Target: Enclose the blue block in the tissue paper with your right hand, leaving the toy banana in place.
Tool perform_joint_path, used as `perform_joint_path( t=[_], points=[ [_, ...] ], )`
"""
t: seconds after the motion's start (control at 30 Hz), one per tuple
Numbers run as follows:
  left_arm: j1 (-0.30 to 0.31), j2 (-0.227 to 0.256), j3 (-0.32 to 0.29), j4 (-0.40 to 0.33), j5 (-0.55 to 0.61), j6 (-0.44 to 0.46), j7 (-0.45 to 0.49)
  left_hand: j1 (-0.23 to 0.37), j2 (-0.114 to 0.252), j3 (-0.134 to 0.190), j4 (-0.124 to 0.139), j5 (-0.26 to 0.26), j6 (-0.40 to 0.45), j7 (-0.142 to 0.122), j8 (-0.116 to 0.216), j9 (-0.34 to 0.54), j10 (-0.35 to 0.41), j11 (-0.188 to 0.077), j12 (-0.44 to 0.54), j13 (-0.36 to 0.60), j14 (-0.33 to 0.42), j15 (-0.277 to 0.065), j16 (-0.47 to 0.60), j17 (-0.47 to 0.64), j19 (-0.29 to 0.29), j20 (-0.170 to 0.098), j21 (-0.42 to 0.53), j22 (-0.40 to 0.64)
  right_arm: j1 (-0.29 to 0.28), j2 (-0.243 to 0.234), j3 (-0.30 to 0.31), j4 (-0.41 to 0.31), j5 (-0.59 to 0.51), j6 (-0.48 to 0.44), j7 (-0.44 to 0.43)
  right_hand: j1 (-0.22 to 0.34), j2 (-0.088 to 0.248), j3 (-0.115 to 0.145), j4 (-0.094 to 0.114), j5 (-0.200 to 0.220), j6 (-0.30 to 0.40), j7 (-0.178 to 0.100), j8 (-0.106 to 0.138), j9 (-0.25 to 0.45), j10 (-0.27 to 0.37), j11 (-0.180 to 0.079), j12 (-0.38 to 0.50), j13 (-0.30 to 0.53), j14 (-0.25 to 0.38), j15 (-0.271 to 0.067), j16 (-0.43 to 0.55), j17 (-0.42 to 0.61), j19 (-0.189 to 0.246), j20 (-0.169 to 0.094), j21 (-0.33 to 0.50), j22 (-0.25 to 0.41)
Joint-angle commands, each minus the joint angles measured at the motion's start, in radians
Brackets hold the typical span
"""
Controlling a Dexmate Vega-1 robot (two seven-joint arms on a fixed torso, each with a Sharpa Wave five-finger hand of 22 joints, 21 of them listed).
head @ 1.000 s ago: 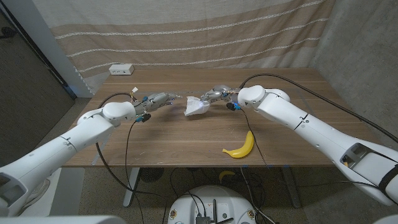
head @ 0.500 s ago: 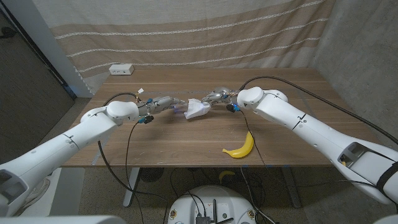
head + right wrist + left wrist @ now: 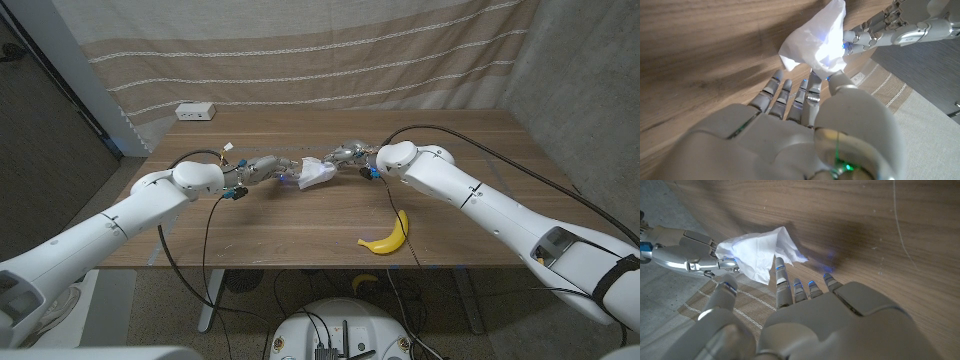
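The right hand (image 3: pixel 347 156) pinches the crumpled white tissue paper (image 3: pixel 318 174), now carried leftward toward the open left hand (image 3: pixel 262 166) (blue block hidden, presumably inside). The yellow toy banana (image 3: pixel 387 236) lies undisturbed on the wooden worktop (image 3: pixel 300 225).

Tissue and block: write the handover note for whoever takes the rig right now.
Right robot hand: pinching the tissue at mid-table.
Left robot hand: fingers at the tissue's other side; whether it grips is unclear.
Block: none visible; only a bluish glow in the tissue, seen in the right wrist view.
Banana: lies near the front edge, apart from both hands.
Done: tissue bunched up between the hands.
Left: confirm the block is fully covered, then release; do not touch the banana.
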Motion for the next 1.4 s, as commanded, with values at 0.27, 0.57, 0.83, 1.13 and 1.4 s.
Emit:
perform_joint_path(
  t=[0.27, 0.57, 0.83, 1.13, 1.4],
  points=[
    [0.002, -0.019, -0.018, 0.049, -0.083, -0.025, -0.044, -0.03, -0.002, -0.014, 0.0, 0.007, 0.057, 0.023, 0.007, 0.004, 0.038, 0.011, 0.016, 0.0, 0.021, 0.005, 0.012, 0.002, -0.006, 0.008, 0.009, 0.001, 0.027, 0.086, -0.003, 0.059, 0.008, -0.054, -0.095, 0.003, 0.003, 0.014, -0.003, 0.013, 0.002, 0.013, 0.012, 0.018, 0.033, 0.004, 0.013, 0.01, 0.025, -0.043, 0.008, 0.002, 0.012, 0.006, 0.01, 0.005],
    [0.026, -0.025, -0.043, 0.074, -0.15, -0.071, -0.07, -0.046, 0.004, -0.021, -0.001, 0.009, 0.121, 0.021, 0.02, 0.012, 0.079, 0.033, 0.025, 0.0, 0.074, 0.007, 0.022, 0.002, 0.025, 0.018, 0.021, 0.0, 0.069, 0.123, -0.015, 0.122, 0.026, -0.08, -0.088, 0.002, 0.002, 0.018, -0.003, 0.019, 0.002, 0.02, 0.015, 0.028, 0.045, 0.006, 0.018, 0.013, 0.034, -0.04, 0.009, -0.001, 0.016, 0.007, 0.013, 0.005],
    [0.093, 0.026, -0.062, -0.054, -0.035, -0.022, 0.144, -0.009, 0.014, -0.007, -0.03, 0.01, -0.053, -0.126, -0.027, 0.028, 0.013, 0.009, -0.008, 0.003, 0.06, 0.003, 0.003, 0.003, 0.016, 0.02, 0.015, -0.001, 0.12, 0.025, -0.067, 0.107, 0.008, 0.007, 0.1, 0.005, 0.006, 0.022, -0.003, 0.026, -0.007, 0.015, 0.016, 0.044, 0.017, 0.006, 0.006, 0.017, -0.005, -0.039, -0.002, 0.001, 0.012, -0.002, 0.015, 0.005],
    [0.142, 0.009, -0.078, -0.138, 0.078, 0.047, 0.361, 0.065, 0.006, 0.003, -0.037, 0.004, -0.299, -0.164, -0.027, 0.065, -0.011, 0.01, -0.009, 0.016, 0.098, -0.001, 0.009, 0.009, 0.029, 0.009, 0.021, 0.003, 0.131, -0.046, -0.061, 0.059, 0.011, 0.038, 0.221, 0.003, 0.007, 0.021, 0.0, 0.028, -0.01, 0.007, 0.018, 0.056, -0.007, 0.004, -0.004, 0.02, -0.026, -0.038, -0.007, 0.004, -0.004, -0.004, 0.011, 0.005],
    [0.027, 0.012, 0.002, -0.154, 0.129, 0.202, 0.249, 0.094, -0.009, -0.011, -0.025, 0.002, -0.545, -0.295, -0.027, 0.028, -0.209, 0.039, -0.029, 0.022, -0.156, 0.014, -0.019, 0.011, -0.149, 0.008, -0.014, 0.008, 0.142, -0.077, -0.059, 0.015, 0.015, 0.038, 0.293, 0.002, 0.007, 0.02, 0.001, 0.028, -0.011, 0.005, 0.02, 0.065, -0.02, 0.006, -0.009, 0.022, -0.041, -0.035, -0.011, 0.006, -0.019, -0.003, 0.007, 0.004]
  ],
)
